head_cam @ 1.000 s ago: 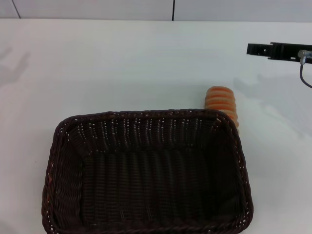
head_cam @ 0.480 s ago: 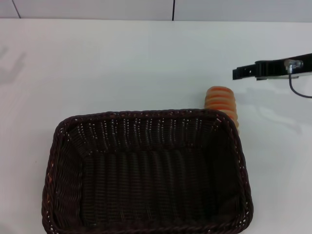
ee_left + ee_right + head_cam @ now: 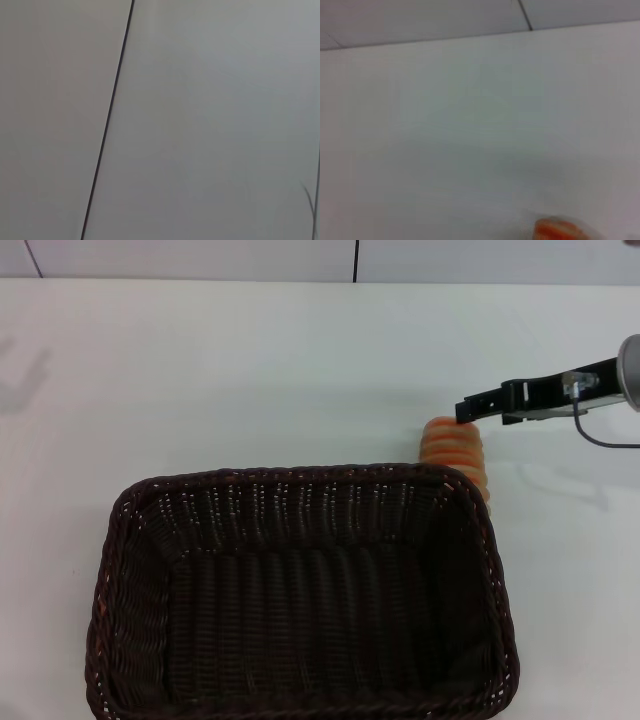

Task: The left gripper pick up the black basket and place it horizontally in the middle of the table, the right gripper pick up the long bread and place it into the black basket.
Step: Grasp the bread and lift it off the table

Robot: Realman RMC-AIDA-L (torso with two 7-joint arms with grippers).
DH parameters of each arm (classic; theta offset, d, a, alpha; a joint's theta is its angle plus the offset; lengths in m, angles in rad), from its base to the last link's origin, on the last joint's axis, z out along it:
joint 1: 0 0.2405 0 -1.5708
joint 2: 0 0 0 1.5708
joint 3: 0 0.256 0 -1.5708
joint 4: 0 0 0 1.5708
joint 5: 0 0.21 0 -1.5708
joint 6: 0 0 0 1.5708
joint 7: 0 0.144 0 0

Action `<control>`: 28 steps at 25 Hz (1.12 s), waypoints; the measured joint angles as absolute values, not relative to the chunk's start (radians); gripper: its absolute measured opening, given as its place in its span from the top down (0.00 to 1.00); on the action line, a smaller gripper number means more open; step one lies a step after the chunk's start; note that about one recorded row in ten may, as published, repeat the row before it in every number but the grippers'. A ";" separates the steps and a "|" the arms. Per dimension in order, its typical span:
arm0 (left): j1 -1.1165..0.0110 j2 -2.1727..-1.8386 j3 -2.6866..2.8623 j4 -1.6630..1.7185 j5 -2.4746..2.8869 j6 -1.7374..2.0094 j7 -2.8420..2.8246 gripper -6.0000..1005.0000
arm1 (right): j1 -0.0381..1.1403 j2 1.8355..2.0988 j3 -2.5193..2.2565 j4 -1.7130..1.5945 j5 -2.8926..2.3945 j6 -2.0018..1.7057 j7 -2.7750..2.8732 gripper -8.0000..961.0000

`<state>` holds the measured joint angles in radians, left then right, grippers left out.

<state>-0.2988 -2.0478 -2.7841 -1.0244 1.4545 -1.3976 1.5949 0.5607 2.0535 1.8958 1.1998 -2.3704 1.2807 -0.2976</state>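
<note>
The black basket lies on the white table at the near middle, long side across my view, empty. The long bread lies just behind the basket's far right corner, partly hidden by the rim; a bit of it shows in the right wrist view. My right gripper reaches in from the right, its tip just above the bread's far end. The left gripper is out of view.
A wall with a dark vertical seam runs behind the table's far edge. A grey cable hangs from the right arm. The left wrist view shows only a plain wall with a dark seam.
The right gripper has moved left and down toward the bread, from the far right edge to just over the bread's far end. Basket and bread have not moved.
</note>
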 joint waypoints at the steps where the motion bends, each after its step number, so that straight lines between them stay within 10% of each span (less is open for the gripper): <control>1: -0.299 -2.048 -2.784 -1.024 1.455 -1.398 1.595 0.43 | 0.567 2.053 1.896 1.187 -2.367 1.281 -0.301 0.26; 28: -0.284 -2.035 -2.784 -0.986 1.407 -1.454 1.628 0.43 | 0.656 2.045 1.913 0.945 -2.370 1.206 -0.337 0.26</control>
<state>-0.2840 -2.0352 -2.7842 -0.9861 1.4070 -1.4536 1.6280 0.6555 2.0445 1.9128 0.9447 -2.3698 1.2057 -0.3375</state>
